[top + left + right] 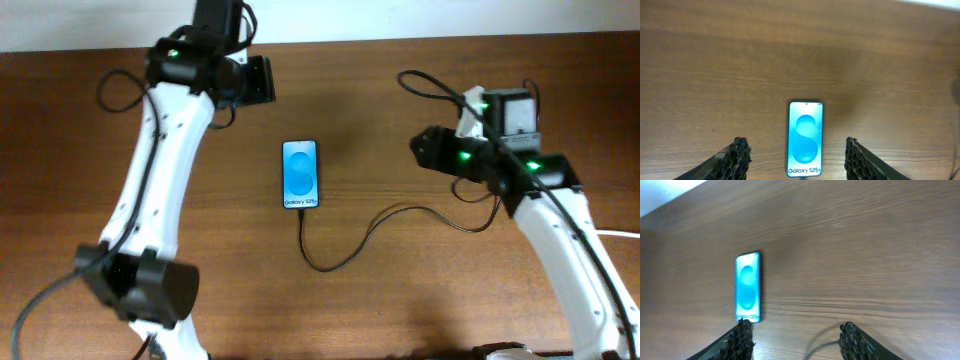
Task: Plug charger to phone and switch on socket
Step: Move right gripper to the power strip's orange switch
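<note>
Blue-screened phone [805, 138] beyond parted left jaws

Brown wood-grain table [420, 310], pale surface [400, 20] past far edge — soft light

Phone [300, 174]: flat on the worktop [400, 300], centre — screen lit blue.
Charger [326, 269]: cable meets the phone's 6 o'clock edge, then loops toward 3 o'clock.

- The overhead camera looks straight down on my whole table [400, 300].
- My two wrist cameras look down from nearer, at a slant.
- All three views share the phone [805, 138].
</note>
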`<control>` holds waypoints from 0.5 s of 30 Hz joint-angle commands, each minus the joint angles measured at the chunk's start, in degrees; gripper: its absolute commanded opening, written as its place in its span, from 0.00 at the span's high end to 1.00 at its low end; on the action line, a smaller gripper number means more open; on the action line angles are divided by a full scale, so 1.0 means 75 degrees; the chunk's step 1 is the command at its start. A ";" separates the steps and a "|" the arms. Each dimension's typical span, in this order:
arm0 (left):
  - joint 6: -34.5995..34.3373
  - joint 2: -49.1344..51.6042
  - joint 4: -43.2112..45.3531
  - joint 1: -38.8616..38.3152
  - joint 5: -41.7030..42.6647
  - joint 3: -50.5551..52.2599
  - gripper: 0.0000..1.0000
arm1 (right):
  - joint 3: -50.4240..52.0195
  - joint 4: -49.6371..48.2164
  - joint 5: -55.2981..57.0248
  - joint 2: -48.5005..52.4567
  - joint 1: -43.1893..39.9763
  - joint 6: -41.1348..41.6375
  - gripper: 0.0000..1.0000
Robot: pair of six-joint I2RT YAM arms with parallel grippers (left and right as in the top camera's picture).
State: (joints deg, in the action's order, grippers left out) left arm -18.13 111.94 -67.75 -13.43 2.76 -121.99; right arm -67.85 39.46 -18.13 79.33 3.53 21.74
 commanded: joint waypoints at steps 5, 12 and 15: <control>0.0143 -0.0691 -0.0128 0.0012 -0.0149 -0.0099 0.01 | -0.0137 0.1239 0.0020 -0.1547 -0.2022 -0.0560 0.41; 0.0143 -0.0685 -0.0125 0.0012 -0.0146 -0.0099 0.01 | -0.0134 0.1705 0.0050 -0.1667 -0.4313 -0.0644 0.33; 0.0143 -0.0685 -0.0125 0.0012 -0.0146 -0.0099 0.01 | -0.0134 0.1209 0.0050 -0.1119 -0.5053 -0.0673 0.29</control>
State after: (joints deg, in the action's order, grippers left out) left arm -17.54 107.35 -68.79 -13.43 2.50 -122.26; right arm -68.10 50.46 -17.78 67.83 -32.08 17.34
